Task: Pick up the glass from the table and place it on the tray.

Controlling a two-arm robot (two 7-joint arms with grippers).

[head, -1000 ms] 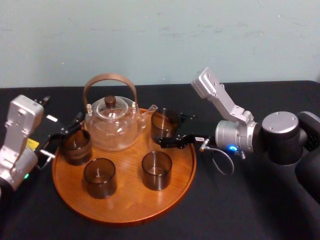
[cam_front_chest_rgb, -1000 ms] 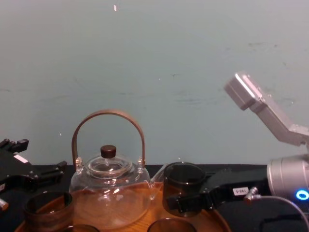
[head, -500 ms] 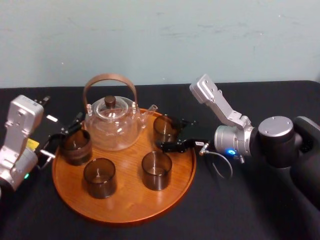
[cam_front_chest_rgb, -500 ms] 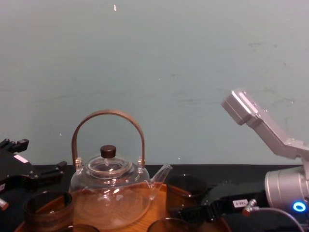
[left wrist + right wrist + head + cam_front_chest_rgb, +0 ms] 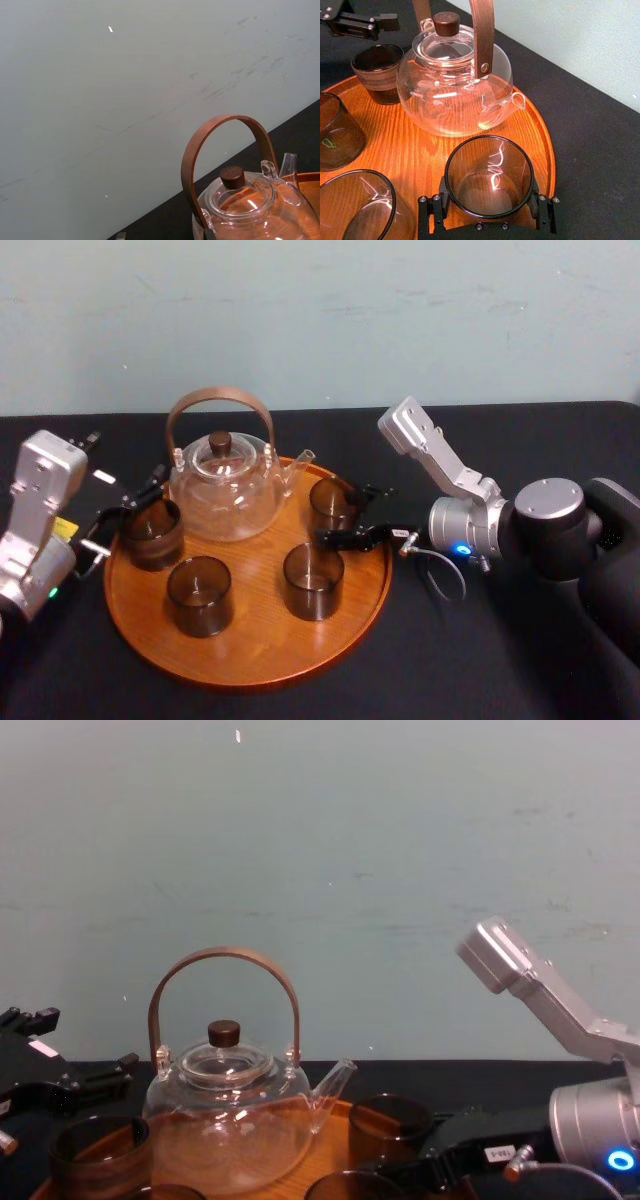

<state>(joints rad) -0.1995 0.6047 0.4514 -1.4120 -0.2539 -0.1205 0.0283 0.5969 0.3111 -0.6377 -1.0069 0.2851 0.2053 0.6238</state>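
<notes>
The glass (image 5: 331, 503) is a dark smoked tumbler standing upright on the round wooden tray (image 5: 262, 655), at its back right beside the teapot's spout. My right gripper (image 5: 352, 514) reaches in from the right and is shut on it, one finger on each side of its wall. In the right wrist view the glass (image 5: 489, 176) sits between the two black fingers (image 5: 432, 209) with its base on the tray (image 5: 420, 150). In the chest view the glass (image 5: 390, 1124) is low on the tray. My left gripper (image 5: 128, 508) rests open at the tray's left edge.
A glass teapot (image 5: 224, 490) with a brown hoop handle stands at the tray's back. Three more dark glasses are on the tray: left (image 5: 152, 533), front left (image 5: 200, 595) and front middle (image 5: 313, 580). Black cloth covers the table around it.
The right gripper has lowered the glass from above the tray down onto it. The left arm has stayed still.
</notes>
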